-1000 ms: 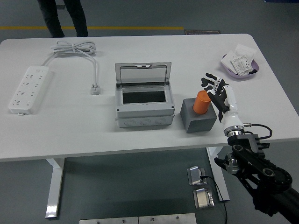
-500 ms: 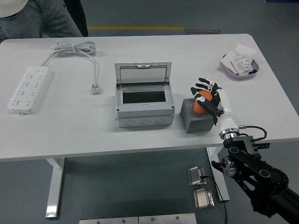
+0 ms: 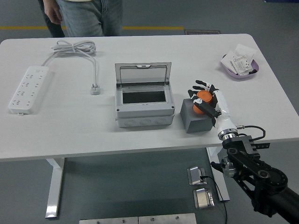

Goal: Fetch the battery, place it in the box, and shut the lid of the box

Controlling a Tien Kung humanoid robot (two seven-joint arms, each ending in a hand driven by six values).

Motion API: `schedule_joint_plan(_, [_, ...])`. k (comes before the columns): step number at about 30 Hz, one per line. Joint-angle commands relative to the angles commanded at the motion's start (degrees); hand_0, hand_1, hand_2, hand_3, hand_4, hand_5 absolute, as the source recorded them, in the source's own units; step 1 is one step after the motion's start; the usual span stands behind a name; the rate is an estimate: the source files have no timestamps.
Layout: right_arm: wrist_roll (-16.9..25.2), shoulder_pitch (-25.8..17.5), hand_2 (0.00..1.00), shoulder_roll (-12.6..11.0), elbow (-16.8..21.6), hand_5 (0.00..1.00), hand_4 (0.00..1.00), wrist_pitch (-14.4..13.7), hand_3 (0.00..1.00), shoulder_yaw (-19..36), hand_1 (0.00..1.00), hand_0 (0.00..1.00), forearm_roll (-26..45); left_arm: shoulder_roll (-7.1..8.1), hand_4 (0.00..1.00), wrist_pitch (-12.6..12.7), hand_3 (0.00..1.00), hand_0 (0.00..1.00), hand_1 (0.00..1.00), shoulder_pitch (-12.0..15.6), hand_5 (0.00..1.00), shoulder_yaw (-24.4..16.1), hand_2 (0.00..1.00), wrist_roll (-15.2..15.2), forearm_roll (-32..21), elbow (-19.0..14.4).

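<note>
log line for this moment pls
phase: grasp | right hand open around orange battery in grey holder | box lid open | left arm unseen

orange battery (image 3: 202, 99) upright in its grey holder (image 3: 199, 119), between my right hand's open fingers; grey box (image 3: 144, 100) just left, lid raised.

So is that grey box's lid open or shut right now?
Open. The lid stands up behind the box, and its dark inside shows through the top.
</note>
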Motion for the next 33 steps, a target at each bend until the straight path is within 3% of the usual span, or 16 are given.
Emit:
schedule_joint_plan(9, [-0.04,0.13,0.706,-0.09,-0.14,0.313,0.794,-0.93,0.77,-1.09,0.703,0.76,-0.27,0.17,0.697,0.12,0.646,0.61,0.691,-0.25,0.149,-0.09,0.622,-0.16,0.17,-0.05])
schedule_joint_plan(10, [-0.07,0.13,0.692,-0.1,-0.15,0.256,0.766,-1.0,0.767,-1.2,0.692,0.736,-0.28,0.16,0.696,0.13,0.645,0.609,0.692,-0.27,0.148,-0.01,0.621,-0.17,0.09,-0.04])
schedule_joint_plan(15, [0.02,0.15,0.692,-0.16,-0.24,0.256,0.766,-1.14,0.767,-1.48,0.692,0.736,0.03,0.14,0.696,0.14,0.645,0.609,0.692,-0.28,0.148,0.13,0.621,-0.16,-0.05,-0.04])
schedule_joint_plan(16, [0.06,0.15,0.666,-0.16,-0.25,0.098,0.61,-1.17,0.747,-1.52,0.651,0.624,0.09,0.14,0.696,0.14,0.646,0.609,0.692,-0.28,0.146,0.16,0.621,-0.16,-0.07,-0.05])
schedule_joint_plan(21, [0.24,0.12,0.666,-0.17,-0.37,0.098,0.61,-1.31,0.747,-1.57,0.651,0.624,0.42,0.12,0.696,0.16,0.646,0.609,0.692,-0.22,0.146,0.21,0.621,-0.2,-0.17,-0.05])
schedule_joint_plan(22, [0.28,0.12,0.585,-0.18,-0.39,0.115,0.558,-1.36,0.699,-1.58,0.589,0.59,0.48,0.12,0.695,0.17,0.646,0.607,0.692,-0.21,0.145,0.21,0.621,-0.21,-0.17,-0.05])
schedule_joint_plan(27, [0.29,0.15,0.585,-0.29,-0.49,0.115,0.558,-1.44,0.699,-1.64,0.589,0.59,0.7,0.12,0.695,0.18,0.646,0.607,0.692,-0.2,0.145,0.15,0.621,-0.23,-0.06,-0.04])
schedule_joint_plan(28, [0.27,0.15,0.536,-0.31,-0.49,0.106,0.308,-1.46,0.649,-1.69,0.498,0.513,0.73,0.13,0.694,0.18,0.646,0.607,0.693,-0.2,0.143,0.11,0.621,-0.23,0.0,-0.05])
schedule_joint_plan(33, [0.3,0.15,0.536,-0.37,-0.56,0.106,0.308,-1.49,0.649,-1.91,0.498,0.513,1.0,0.17,0.694,0.18,0.646,0.607,0.693,-0.17,0.143,-0.08,0.621,-0.25,0.23,-0.06])
